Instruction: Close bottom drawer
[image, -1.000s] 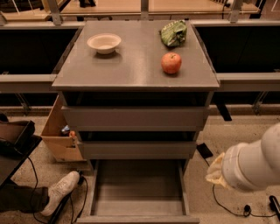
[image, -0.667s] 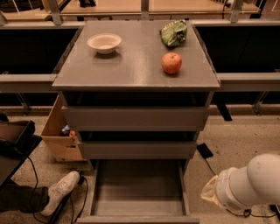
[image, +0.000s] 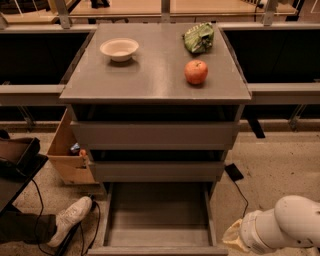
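Note:
The bottom drawer (image: 157, 215) stands pulled far out of the grey cabinet, and its shallow grey tray is bare inside. Its front panel runs along the bottom edge of the camera view. The middle drawer front (image: 156, 171) and the top drawer front (image: 154, 135) sit above it, nearly shut. My white arm (image: 280, 229) is at the lower right, low beside the drawer's right side and apart from it. The gripper itself shows at the arm's end, in sight.
On the cabinet top (image: 150, 80) stand a white bowl (image: 119, 49), a red apple (image: 196, 72) and a green bag (image: 199, 38). A cardboard box (image: 67, 152) sits left of the cabinet. A person's shoe (image: 70, 219) and cables lie at lower left.
My arm has dropped lower and drawn a little to the left. The drawers and the things on top have not moved.

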